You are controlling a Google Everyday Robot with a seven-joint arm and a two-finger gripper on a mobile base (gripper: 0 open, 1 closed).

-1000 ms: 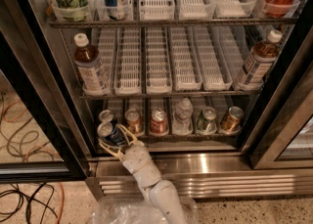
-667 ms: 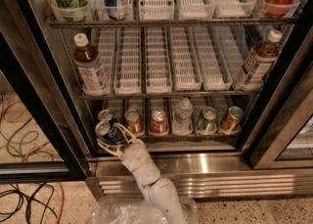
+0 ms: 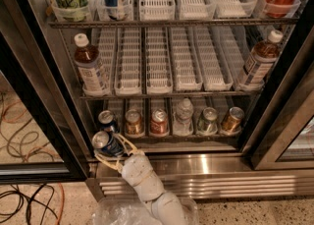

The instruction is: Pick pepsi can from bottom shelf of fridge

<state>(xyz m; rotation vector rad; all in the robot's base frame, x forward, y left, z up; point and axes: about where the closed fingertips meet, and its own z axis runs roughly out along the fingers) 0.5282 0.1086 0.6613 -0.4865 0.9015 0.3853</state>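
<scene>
The fridge stands open, its glass doors pushed to both sides. My gripper reaches up from the bottom of the view on a white arm. It is shut on the pepsi can, a dark-blue can with a silver top, held tilted at the left front edge of the bottom shelf, just above the steel base. A second blue can stands behind it in the leftmost lane.
The bottom shelf also holds a copper can, a red can, a clear bottle, a green can and a gold can. Tea bottles stand on the rack above. Black door frame and floor cables lie left.
The gripper has drawn the pepsi can up and to the left, out from the shelf front. The other cans have not moved.
</scene>
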